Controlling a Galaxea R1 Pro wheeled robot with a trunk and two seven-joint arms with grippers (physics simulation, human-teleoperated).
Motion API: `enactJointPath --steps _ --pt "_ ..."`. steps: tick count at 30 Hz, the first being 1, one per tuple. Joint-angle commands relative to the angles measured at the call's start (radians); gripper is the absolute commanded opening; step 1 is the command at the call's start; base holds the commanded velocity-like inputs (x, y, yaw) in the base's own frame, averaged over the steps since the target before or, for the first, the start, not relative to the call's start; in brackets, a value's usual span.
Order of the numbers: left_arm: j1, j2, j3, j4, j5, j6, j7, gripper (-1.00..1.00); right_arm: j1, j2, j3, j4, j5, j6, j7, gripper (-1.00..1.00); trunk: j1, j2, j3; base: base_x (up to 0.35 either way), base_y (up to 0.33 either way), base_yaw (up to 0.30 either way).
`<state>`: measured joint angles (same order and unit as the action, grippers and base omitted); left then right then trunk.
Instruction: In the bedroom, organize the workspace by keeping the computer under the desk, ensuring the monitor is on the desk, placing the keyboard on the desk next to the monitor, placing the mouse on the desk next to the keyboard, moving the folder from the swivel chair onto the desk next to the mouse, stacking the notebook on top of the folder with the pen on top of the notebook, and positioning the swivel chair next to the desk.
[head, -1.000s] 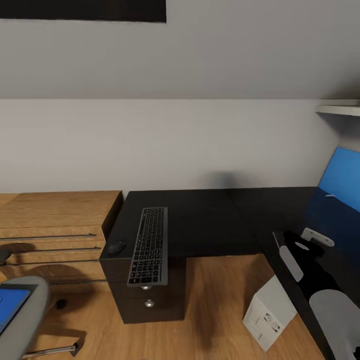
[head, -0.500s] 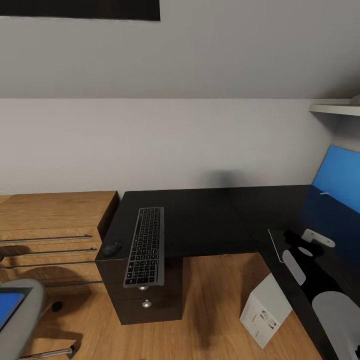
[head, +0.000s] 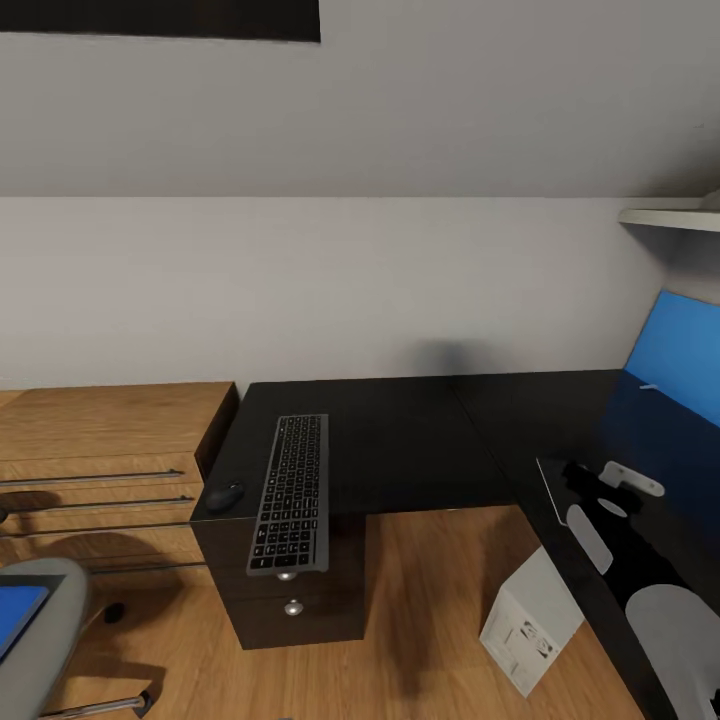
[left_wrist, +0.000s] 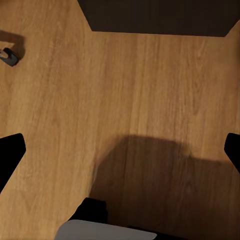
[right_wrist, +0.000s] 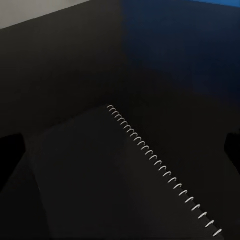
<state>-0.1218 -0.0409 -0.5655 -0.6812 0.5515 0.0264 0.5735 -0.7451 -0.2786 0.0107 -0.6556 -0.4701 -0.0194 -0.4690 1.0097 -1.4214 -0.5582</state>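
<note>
Head view: keyboard (head: 290, 493) lies on the black desk (head: 420, 440), overhanging its front edge, mouse (head: 226, 496) just beside it; grey-white computer (head: 532, 622) stands on the floor under the desk. Left wrist view: fingers (left_wrist: 10, 155) spread wide above the wood floor (left_wrist: 125, 90). Right wrist view: fingertips (right_wrist: 10, 150) parted over the spiral notebook (right_wrist: 110, 180), on the desk.

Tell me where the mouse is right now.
In the head view the mouse sits on the left end of the desk, just left of the keyboard, near the desk's front corner.
</note>
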Motion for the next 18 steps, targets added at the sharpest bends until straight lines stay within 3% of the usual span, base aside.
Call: enactJointPath --steps 1,9,14,18 --pt "-0.001 0.001 -0.005 -0.001 0.004 0.003 0.008 1.00 0.000 0.000 0.001 0.000 -0.009 -0.001 -0.001 1.00 0.000 -0.001 -0.001 0.000 0.000 0.000" --pt "-0.001 0.001 -0.005 -0.001 0.004 0.003 0.008 1.00 -0.001 -0.001 -0.001 0.039 -0.010 0.001 0.012 1.00 0.000 -0.001 -0.001 0.000 0.000 0.000" --pt "-0.001 0.001 -0.005 -0.001 0.005 0.003 0.008 1.00 -0.002 0.002 0.003 -0.035 -0.010 0.002 0.008 1.00 0.000 -0.001 -0.001 0.000 0.000 0.000" --pt "-0.001 0.001 -0.005 -0.001 0.005 0.003 0.008 1.00 -0.002 0.002 0.003 -0.041 -0.010 0.003 0.008 1.00 0.000 -0.001 -0.002 0.000 0.000 0.000"
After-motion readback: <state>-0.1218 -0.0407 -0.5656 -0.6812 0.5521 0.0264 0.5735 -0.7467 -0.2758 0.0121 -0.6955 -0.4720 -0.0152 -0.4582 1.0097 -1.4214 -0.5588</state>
